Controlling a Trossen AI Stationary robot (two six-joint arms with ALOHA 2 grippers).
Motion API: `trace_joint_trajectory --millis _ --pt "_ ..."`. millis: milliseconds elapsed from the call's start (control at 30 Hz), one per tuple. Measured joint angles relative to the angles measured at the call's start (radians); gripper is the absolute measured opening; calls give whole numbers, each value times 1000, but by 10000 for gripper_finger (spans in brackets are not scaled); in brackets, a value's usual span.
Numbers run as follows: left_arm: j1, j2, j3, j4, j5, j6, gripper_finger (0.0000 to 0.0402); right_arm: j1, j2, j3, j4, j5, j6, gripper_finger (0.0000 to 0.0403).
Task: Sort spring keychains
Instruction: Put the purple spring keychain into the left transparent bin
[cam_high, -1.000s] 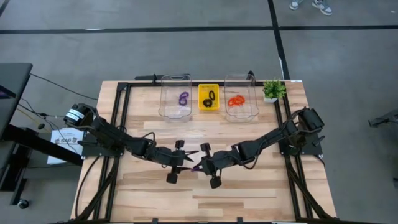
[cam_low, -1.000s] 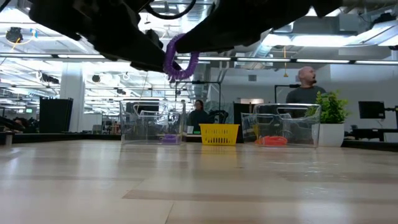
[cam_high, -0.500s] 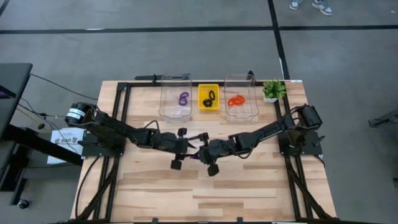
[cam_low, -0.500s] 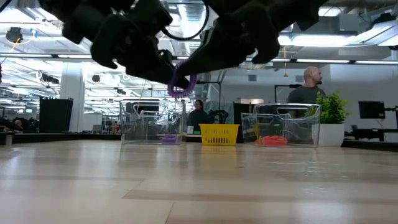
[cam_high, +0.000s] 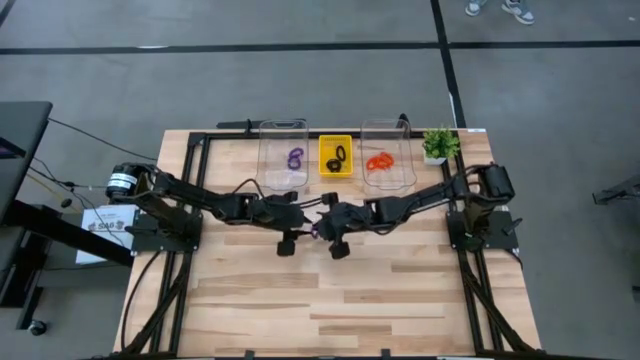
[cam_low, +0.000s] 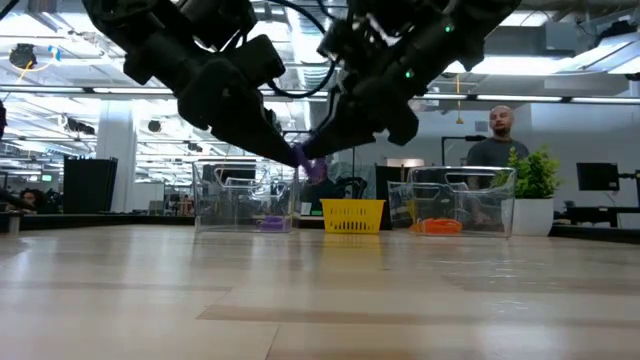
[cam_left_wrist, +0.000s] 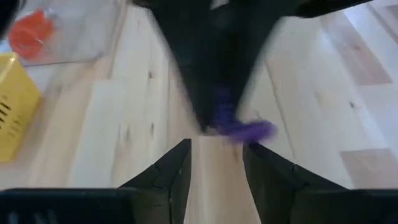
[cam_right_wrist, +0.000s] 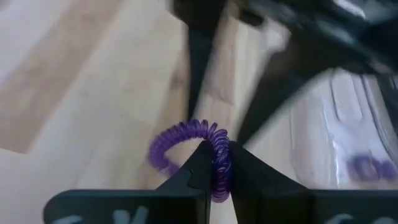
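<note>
Over the last second we carried both arms from mid-worktop toward the bins, so a handover looked near. Our right tool (cam_right_wrist: 214, 163) stayed clamped on the purple coiled spring keychain (cam_right_wrist: 186, 144), its loop's long axis jutting sideways toward the part-open left tool (cam_left_wrist: 216, 163) just beside it

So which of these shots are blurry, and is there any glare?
Left wrist view: the purple keychain is smeared by motion blur. Right wrist view: keychain sharp in the right gripper, background soft. Low view: bright ceiling lights leave both arms as dark silhouettes. High view: even, no glare.
</note>
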Motion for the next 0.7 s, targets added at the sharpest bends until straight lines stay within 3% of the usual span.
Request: trace_joint_trajectory --millis 200,700 --pt "-27 0 0 -12 42 -22 143 -15 0 0 -26 -1 58 35" --pt "-31 0 0 6 37 -23 142 40 0 0 43 -12 74 34"
